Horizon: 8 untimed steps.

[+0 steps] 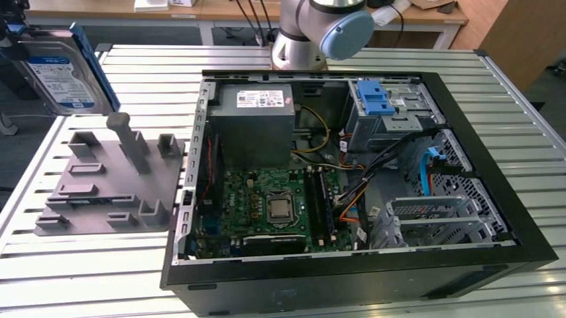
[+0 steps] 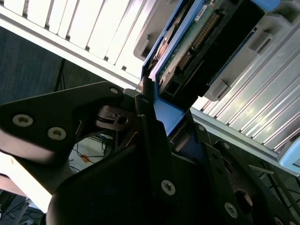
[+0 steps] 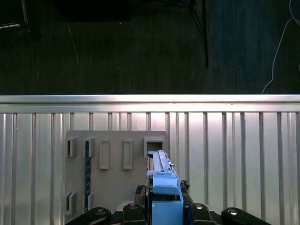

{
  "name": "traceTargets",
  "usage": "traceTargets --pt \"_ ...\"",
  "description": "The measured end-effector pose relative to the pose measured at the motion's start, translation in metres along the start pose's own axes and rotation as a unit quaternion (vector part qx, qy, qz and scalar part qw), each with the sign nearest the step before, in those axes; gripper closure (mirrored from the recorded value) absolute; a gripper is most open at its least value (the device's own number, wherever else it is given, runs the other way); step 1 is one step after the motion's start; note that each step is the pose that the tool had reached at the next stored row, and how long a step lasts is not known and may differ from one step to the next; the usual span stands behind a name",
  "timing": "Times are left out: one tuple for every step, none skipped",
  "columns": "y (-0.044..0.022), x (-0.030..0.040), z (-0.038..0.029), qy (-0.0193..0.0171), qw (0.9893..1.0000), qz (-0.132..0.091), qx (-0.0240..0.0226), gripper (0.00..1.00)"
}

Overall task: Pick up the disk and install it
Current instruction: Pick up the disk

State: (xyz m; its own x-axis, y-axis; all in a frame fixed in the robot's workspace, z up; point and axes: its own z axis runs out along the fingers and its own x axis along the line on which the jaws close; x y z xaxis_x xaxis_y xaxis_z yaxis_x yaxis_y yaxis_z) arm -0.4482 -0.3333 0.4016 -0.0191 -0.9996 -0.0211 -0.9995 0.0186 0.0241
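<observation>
Closest up in the second wrist view: the gripper [image 2: 164, 103], black fingers [image 2: 152, 140] clamped tight on either side of the blue bracket [image 2: 168, 119] that carries the disk [image 2: 197, 33], green circuit board and connector row turned toward the lens.

Same grasp in the first wrist view, seen edge-on, poised over one end of the grey fixture [image 3: 117, 187] on the slatted table [image 3: 234, 154].

From the exterior view, found at the far upper corner on that view's left: disk [image 1: 57, 73] held upright, blue-and-white label facing the camera, above the far end of the fixture [image 1: 106, 192] and seemingly clear of its posts — well apart from the computer case [image 1: 354, 285].

Inside the open case: grey power-supply box [image 1: 256, 132] at the back, green motherboard [image 1: 265, 205] in front of it, and the blue-latched drive cage [image 1: 389, 109] toward the exterior view's right.

Behind the case, the arm base [image 1: 305, 40].
</observation>
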Motion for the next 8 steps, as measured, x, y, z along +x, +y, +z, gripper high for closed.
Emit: traceTargets --pt "0.0 0.0 -0.001 0.0 1.0 0.0 0.0 0.64" --pt "0.0001 0.0 -0.002 0.0 1.0 0.0 0.0 0.64" --pt "0.0001 -0.0001 -0.0031 0.0 1.0 0.0 0.0 0.64" --pt "0.0001 -0.0001 -0.0042 0.0 1.0 0.0 0.0 0.64" --pt "0.0001 -0.0001 -0.0051 0.0 1.0 0.0 0.0 0.64" --pt "0.0001 -0.0001 -0.0061 0.0 1.0 0.0 0.0 0.64" --pt "0.0002 -0.0002 -0.007 0.0 1.0 0.0 0.0 0.64" --pt "0.0002 -0.0002 -0.008 0.0 1.0 0.0 0.0 0.64"
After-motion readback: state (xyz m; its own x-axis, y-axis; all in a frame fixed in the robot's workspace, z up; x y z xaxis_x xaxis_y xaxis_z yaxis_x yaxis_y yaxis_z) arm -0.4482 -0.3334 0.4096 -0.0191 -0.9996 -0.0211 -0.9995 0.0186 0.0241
